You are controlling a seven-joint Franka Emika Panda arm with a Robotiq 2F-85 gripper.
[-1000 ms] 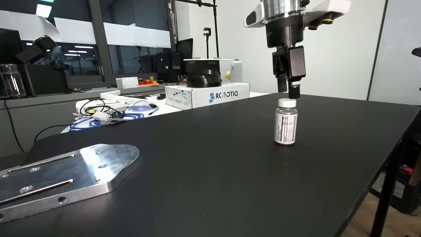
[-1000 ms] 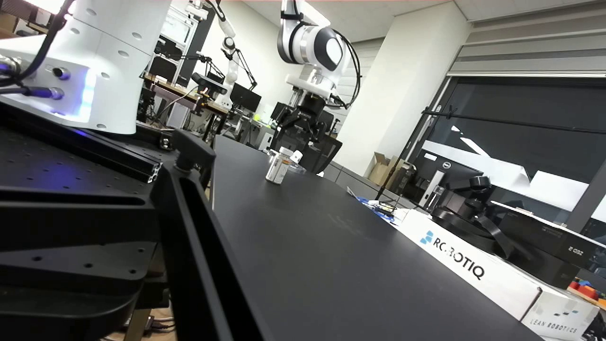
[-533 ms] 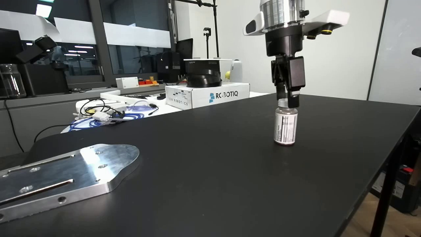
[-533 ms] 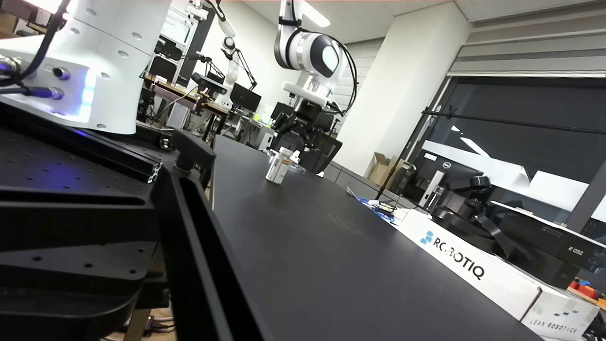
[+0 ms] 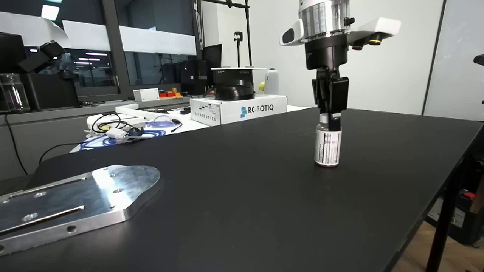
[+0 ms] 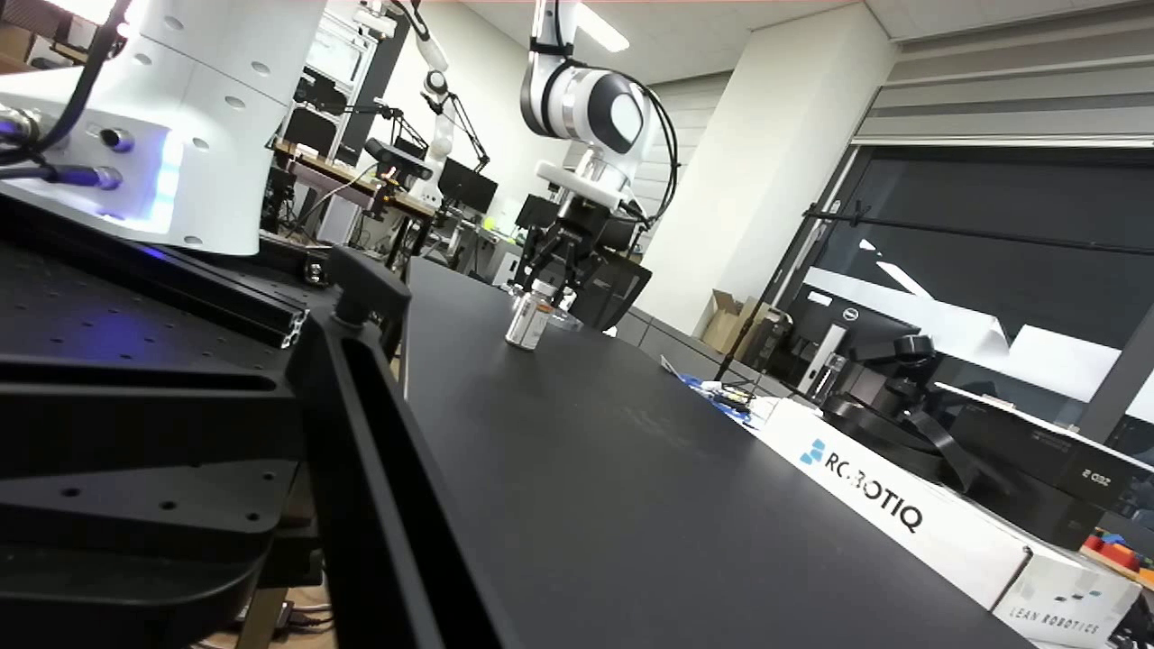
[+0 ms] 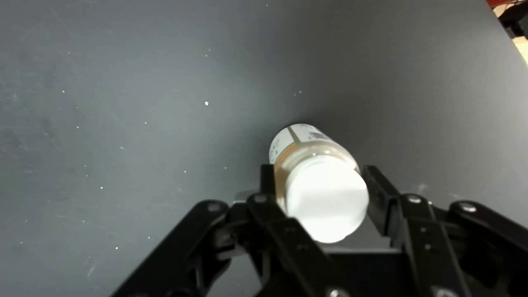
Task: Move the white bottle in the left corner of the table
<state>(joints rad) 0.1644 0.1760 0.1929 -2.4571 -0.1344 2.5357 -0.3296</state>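
In the wrist view, fingers [image 7: 379,196] closely flank the white bottle [image 7: 324,192] at nine and three o'clock; whether clamped, I can't tell.

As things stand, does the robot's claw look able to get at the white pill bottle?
Very likely yes: the claw has its fingers on either side of the upright white pill bottle, and nothing visible blocks them; whether they touch it, I cannot tell.

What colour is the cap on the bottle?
The cap is plain white; it shows best in the wrist view.
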